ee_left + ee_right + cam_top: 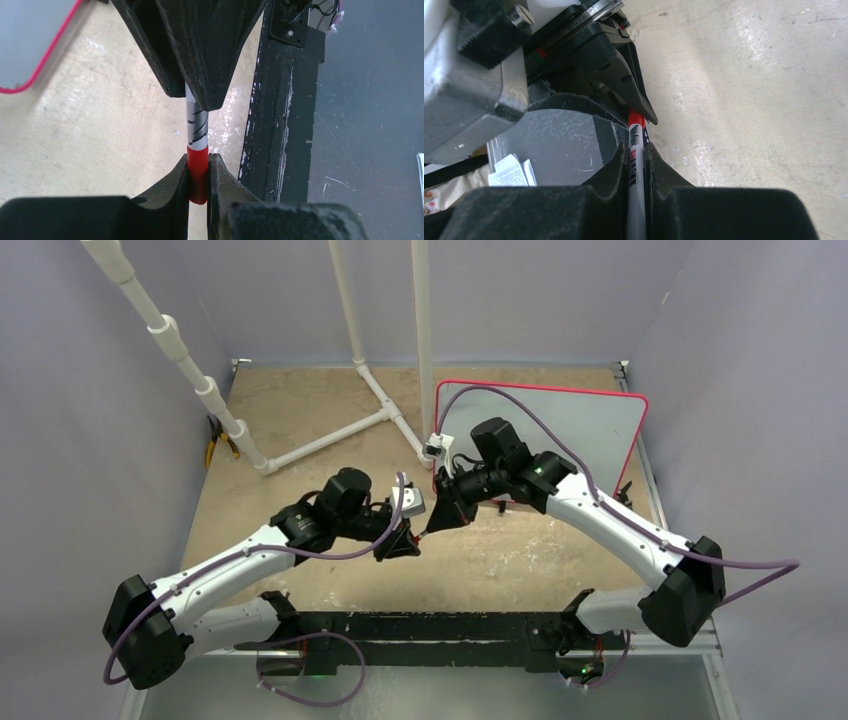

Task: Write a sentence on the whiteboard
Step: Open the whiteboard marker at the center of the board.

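The whiteboard [590, 425] lies at the back right, white with a red-pink frame; its corner shows in the left wrist view [30, 45]. No sentence is visible on it. A marker with a white barrel [196, 125] and a red cap [198, 172] is held between both grippers above the table, just in front of the board's left edge. My left gripper [405, 540] is shut on the red cap. My right gripper [447, 512] is shut on the white barrel [636, 165], with the red cap [636, 119] showing beyond its fingertips.
White PVC pipes [330, 435] stand and lie at the back left and centre. A yellow-handled tool [215, 445] lies by the left wall. A black rail [430, 625] runs along the table's near edge.
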`<state>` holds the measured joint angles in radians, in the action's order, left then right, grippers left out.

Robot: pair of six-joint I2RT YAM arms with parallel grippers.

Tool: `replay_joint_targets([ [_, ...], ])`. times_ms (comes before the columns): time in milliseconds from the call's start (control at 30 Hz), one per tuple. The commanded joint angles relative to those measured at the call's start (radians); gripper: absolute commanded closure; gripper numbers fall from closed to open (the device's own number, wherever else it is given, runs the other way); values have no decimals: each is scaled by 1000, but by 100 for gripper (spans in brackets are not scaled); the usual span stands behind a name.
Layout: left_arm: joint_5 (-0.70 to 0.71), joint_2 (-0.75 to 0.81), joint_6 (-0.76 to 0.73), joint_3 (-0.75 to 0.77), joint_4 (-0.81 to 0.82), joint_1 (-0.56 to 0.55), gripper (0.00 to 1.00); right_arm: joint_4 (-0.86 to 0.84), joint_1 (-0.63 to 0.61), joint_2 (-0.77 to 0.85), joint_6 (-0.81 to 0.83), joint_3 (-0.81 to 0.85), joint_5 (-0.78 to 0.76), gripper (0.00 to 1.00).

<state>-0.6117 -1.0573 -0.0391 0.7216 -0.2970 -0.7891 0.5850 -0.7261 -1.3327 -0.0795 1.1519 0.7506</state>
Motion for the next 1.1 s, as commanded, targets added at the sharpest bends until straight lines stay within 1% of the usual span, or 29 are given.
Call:
replay_joint_targets([
  [0, 66, 39, -32, -25, 26, -2, 100, 35, 1, 81, -20, 90, -42, 100],
  [200, 131, 95, -56, -48, 35, -16, 100, 140, 4, 99, 6, 166, -126, 100],
  [333, 146, 86, -67, -47, 33, -15, 100, 184, 5, 119, 19, 198, -165, 100],
  [900, 170, 61, -77, -49, 35, -14, 100, 266, 5, 184, 14, 281, -279, 100],
  [1067, 192, 54, -78, -47, 35, -15, 100, 271, 4, 216, 16, 278, -316, 100],
])
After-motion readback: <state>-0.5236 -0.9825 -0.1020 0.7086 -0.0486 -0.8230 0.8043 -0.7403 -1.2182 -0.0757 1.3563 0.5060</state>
